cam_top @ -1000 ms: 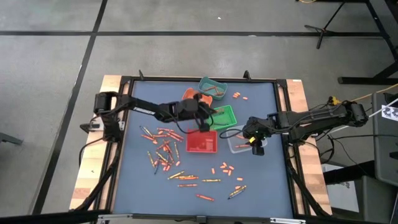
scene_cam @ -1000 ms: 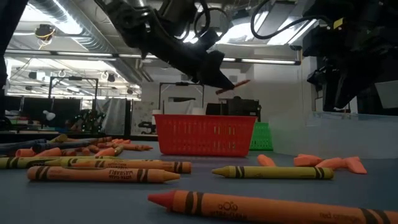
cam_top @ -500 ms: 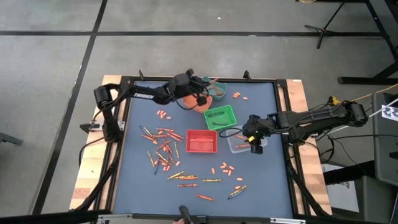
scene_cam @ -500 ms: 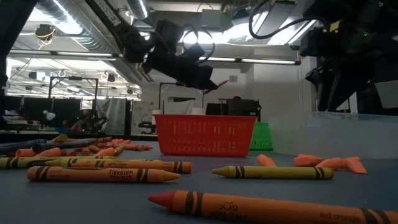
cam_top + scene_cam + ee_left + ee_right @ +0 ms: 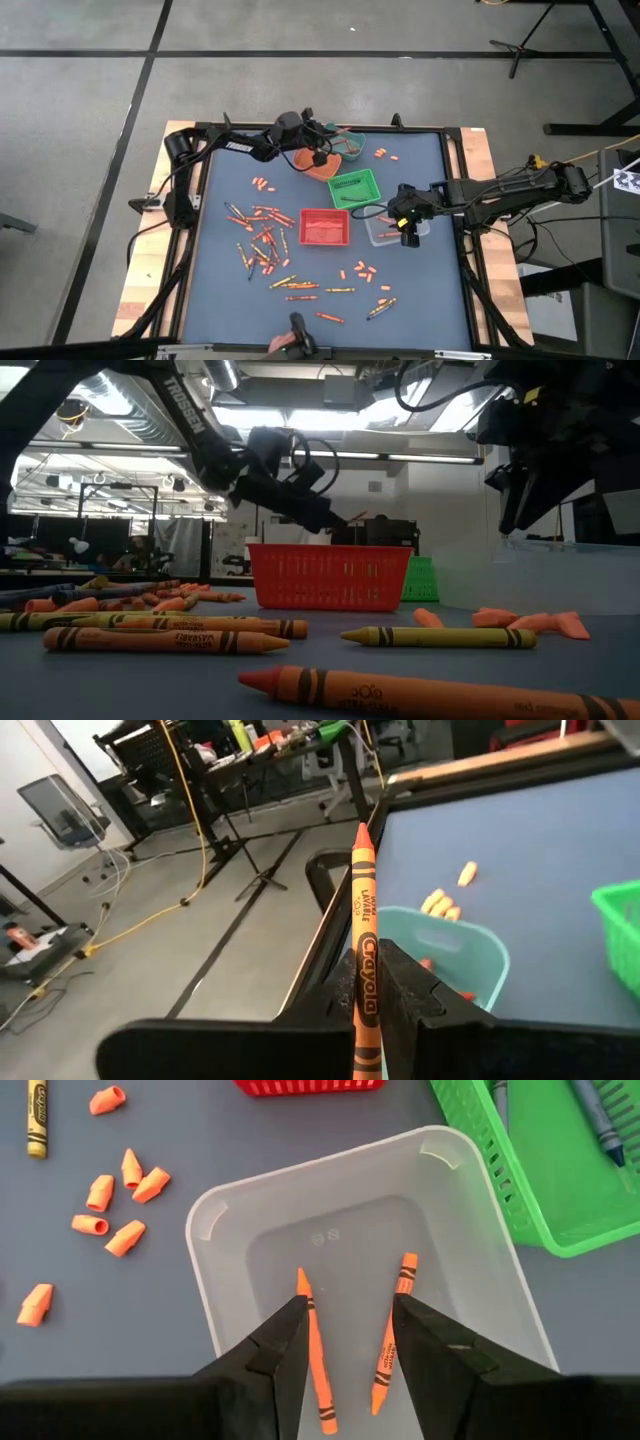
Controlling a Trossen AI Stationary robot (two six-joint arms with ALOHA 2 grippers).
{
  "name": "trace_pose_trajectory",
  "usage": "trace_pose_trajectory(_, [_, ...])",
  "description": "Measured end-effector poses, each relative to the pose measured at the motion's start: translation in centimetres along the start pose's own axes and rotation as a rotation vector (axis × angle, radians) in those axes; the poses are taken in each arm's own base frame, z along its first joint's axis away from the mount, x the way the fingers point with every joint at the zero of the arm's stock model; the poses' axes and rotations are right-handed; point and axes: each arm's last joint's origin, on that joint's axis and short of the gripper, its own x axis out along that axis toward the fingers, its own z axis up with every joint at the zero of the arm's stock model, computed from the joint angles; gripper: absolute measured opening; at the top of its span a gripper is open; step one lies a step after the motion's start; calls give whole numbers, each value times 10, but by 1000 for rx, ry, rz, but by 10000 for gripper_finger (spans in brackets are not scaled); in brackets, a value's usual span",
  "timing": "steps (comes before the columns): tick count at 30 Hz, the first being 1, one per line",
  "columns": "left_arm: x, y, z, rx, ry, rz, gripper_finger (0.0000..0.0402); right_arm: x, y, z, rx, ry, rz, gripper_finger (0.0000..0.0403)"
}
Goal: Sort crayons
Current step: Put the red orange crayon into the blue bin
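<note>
An orange paper-wrapped crayon (image 5: 363, 970) stands clamped between the closed fingers of the left gripper (image 5: 322, 152), its tip pointing away from the wrist. The left arm reaches along the table's far edge, holding the gripper above the orange plastic bin (image 5: 312, 165), beside the teal plastic bin (image 5: 345, 143) and near the green mesh bin (image 5: 355, 188). Loose crayons (image 5: 262, 240) lie scattered on the blue table mat (image 5: 430, 290) left of the red mesh bin (image 5: 324, 228). The right arm extends inward from the right edge; the right gripper (image 5: 345, 1342), fingers apart, hovers over the clear plastic tub (image 5: 480, 1280), which holds two orange crayons (image 5: 316, 1360)
</note>
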Motion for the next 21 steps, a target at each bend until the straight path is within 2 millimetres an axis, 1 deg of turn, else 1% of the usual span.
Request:
trace_pose_trajectory(6, [0, 5, -3, -2, 8, 11, 6, 0, 0, 0, 0, 0, 0, 145])
trace_pose_trajectory(21, [0, 4, -3, -6, 15, 6, 6, 0, 0, 0, 0, 1, 0, 145])
